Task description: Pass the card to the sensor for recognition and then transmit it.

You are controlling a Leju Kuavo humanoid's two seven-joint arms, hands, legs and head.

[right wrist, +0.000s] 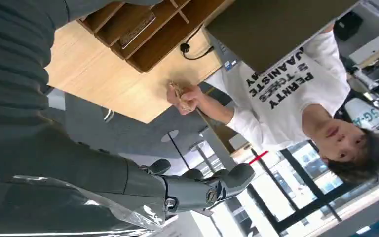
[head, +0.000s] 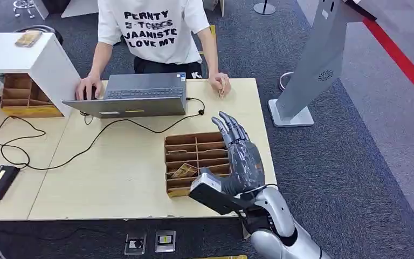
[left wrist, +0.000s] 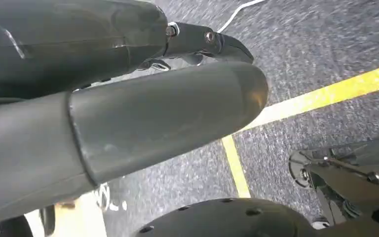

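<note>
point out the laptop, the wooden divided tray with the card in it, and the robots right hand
laptop (head: 132, 102), head view, on the back of its lid
wooden divided tray (head: 194, 147), head view, on a middle divider
right hand (head: 242, 156), head view, on the back of the hand

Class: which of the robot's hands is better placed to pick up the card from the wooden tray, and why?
The right hand: it hovers open right over the tray, close to the card. The left hand hangs low over the floor.

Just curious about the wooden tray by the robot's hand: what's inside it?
The wooden tray holds one brownish card in a lower slot. The right hand covers its right end, hiding whatever lies there.
</note>
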